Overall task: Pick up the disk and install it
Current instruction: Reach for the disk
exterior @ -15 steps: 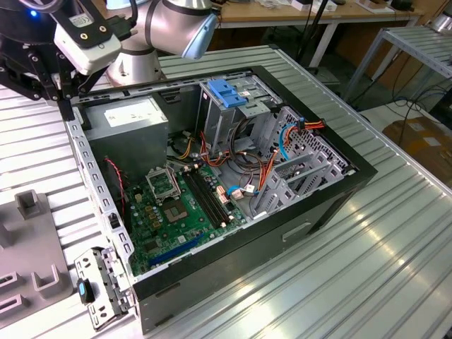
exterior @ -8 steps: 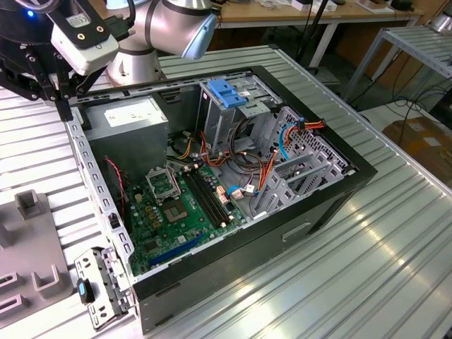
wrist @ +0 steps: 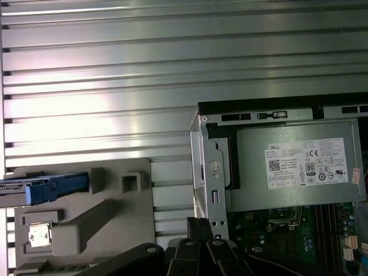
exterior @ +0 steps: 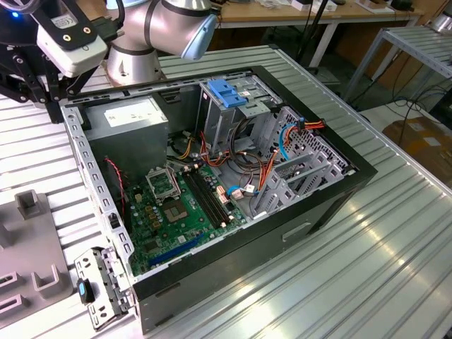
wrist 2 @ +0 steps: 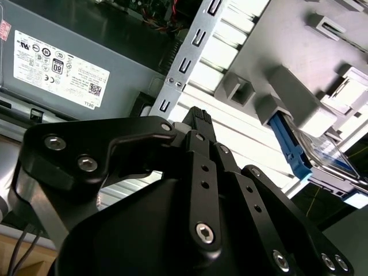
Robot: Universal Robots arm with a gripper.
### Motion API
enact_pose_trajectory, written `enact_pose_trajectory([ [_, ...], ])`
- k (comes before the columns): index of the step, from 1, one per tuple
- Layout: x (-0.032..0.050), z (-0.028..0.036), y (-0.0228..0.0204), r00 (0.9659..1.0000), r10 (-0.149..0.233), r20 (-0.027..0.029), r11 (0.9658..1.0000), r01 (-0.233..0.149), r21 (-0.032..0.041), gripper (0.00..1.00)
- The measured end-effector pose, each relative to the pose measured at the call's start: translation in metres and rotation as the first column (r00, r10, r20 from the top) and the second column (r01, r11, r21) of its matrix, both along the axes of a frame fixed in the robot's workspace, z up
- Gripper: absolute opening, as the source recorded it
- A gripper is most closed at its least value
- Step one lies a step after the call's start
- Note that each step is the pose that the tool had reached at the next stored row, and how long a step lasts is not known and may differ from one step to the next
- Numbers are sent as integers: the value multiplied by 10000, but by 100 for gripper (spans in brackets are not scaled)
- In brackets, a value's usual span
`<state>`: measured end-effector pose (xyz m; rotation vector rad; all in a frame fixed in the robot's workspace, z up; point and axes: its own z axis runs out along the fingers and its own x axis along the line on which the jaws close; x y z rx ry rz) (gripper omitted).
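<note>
One pincer (wrist 2: pixel 198 118): black, hangs over the edge of the case (exterior: pixel 233 261), beside the power supply (wrist 2: pixel 54 63); it is shut; it has no hold of the disk.
Disk (wrist: pixel 52 188): slotted into the grey holder (wrist: pixel 86 224) on the ribbed counter (wrist: pixel 115 69), apart from the pincer.
Risk at holder: its posts crowd the disk, so a skewed grasp could jam, or slip on the plastic rail.
Risk at case: loose cables (exterior: pixel 261 176) by the drive cage (exterior: pixel 226 120) could snag.
Disk's look: thin silver-grey slab, blue rail along its edge, face partly hidden.
</note>
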<state>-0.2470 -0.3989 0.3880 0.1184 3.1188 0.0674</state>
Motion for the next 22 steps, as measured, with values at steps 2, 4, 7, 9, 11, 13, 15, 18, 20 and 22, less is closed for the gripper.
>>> enact_pose_trajectory([
  [2, -7, 0, 0, 10000, 0, 0, 10000, 0, 0, 11],
  [4, -15, 0, 0, 10000, 0, 0, 10000, 0, 0, 11],
  [7, -25, -1, 0, 10000, 1, -1, 10000, -1, 0, 11],
  [9, -33, -1, 0, 10000, 0, 0, 10000, 0, 0, 11],
  [11, -40, -1, 0, 10000, 0, 0, 10000, 0, 0, 11],
  [13, -48, -1, 0, 10000, 0, 0, 10000, 0, 0, 11],
  [15, -55, -1, 0, 10000, 0, -1, 10000, 0, 0, 11],
  [18, -72, -2, 0, 10000, 0, 0, 10000, 0, 0, 11],
  [20, -80, -2, 0, 10000, 0, 0, 10000, 0, 0, 11],
  [22, -93, -2, 0, 10000, 0, -1, 10000, 0, 0, 11],
])
